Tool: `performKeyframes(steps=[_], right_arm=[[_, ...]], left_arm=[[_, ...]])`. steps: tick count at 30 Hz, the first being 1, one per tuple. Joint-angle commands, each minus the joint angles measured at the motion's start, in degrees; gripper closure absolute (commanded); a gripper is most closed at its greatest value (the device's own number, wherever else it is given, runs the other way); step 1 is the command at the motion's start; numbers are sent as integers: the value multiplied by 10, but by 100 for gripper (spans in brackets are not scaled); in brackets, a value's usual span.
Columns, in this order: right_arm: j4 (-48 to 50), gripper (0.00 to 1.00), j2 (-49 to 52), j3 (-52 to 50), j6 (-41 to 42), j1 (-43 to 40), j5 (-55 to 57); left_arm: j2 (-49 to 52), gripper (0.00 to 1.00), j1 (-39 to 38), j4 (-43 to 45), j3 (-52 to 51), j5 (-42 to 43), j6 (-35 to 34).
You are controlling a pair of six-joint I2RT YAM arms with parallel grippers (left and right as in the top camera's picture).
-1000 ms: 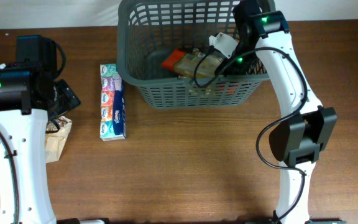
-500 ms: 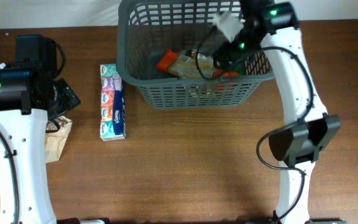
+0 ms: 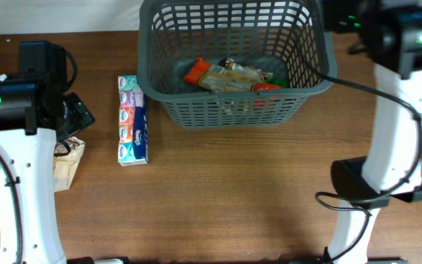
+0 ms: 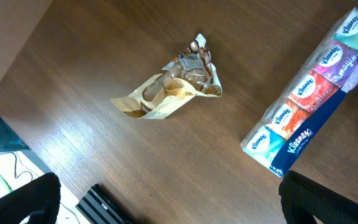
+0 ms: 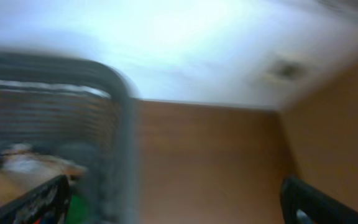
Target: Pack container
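The dark grey lattice basket [image 3: 233, 94] stands at the back middle, holding orange, brown and red-green packets [image 3: 226, 75]. My right gripper [image 5: 179, 200] is open and empty, outside the basket's right wall [image 5: 122, 130], over bare table; that view is blurred. My left gripper [image 4: 179, 202] is open and empty, high above the table at the left. A torn brown snack bag [image 4: 173, 87] and a long multi-pack of tissues [image 4: 316, 106] lie below it. In the overhead view the tissue pack [image 3: 132, 121] lies left of the basket and the snack bag [image 3: 68, 165] lies by the left arm.
A black ribbed strip [image 4: 104, 205] sits at the table's front edge. A white wall runs behind the basket. The right arm [image 3: 401, 44] stands tall at the far right.
My right arm has lifted out of the basket and swung to the right, past the rim. The packets stay in the basket. The left arm has not moved.
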Motion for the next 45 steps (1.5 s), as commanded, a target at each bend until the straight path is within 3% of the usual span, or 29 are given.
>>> performKeyframes(steps=[1, 16, 24, 34, 36, 40, 45], right_arm=[[-41, 1, -42, 8, 84, -48, 105], [-76, 1, -55, -31, 176, -269, 81], [-74, 1, -42, -192, 197, -358, -18], [-41, 1, -41, -377, 197, -366, -37], [-41, 1, -41, -396, 197, -366, -37], [-39, 1, -41, -424, 197, -366, -37], [-39, 1, -41, -429, 197, -366, -37]], left_arm=[[2, 0, 3, 0, -5, 5, 1], [2, 0, 3, -2, -5, 5, 1], [2, 0, 3, 6, -5, 5, 1], [2, 0, 3, 3, -5, 4, 2], [2, 0, 3, 11, -5, 7, 30], [2, 0, 3, 48, -5, 86, 165], [3, 0, 3, 99, -5, 160, 233]])
